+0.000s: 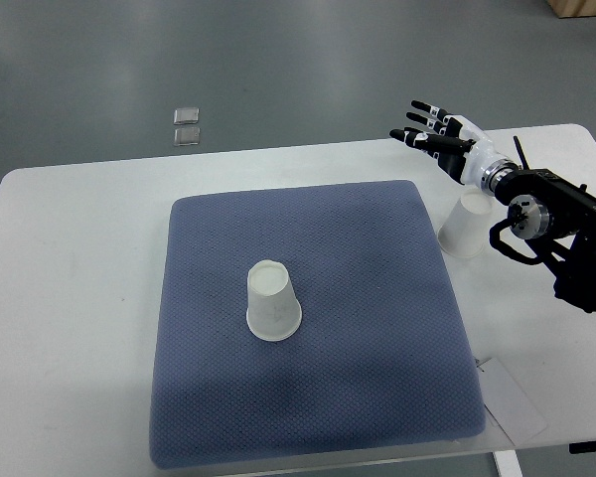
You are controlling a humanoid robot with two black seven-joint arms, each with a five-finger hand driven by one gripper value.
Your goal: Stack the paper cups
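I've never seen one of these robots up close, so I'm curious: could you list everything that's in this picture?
Paper cups: two, white. One stands upside down near the middle of the mat; the other stands on the bare table just off the mat's right edge, partly hidden by the robot's arm.
Mat: one, blue-grey, spread over the middle of the table.
Table: one, white.
Paper sheet: one, white, at the mat's lower right corner.
Small square plates: two, grey, on the floor beyond the table.
Right hand: one, black and white, fingers spread, holding nothing, above the table's far right.
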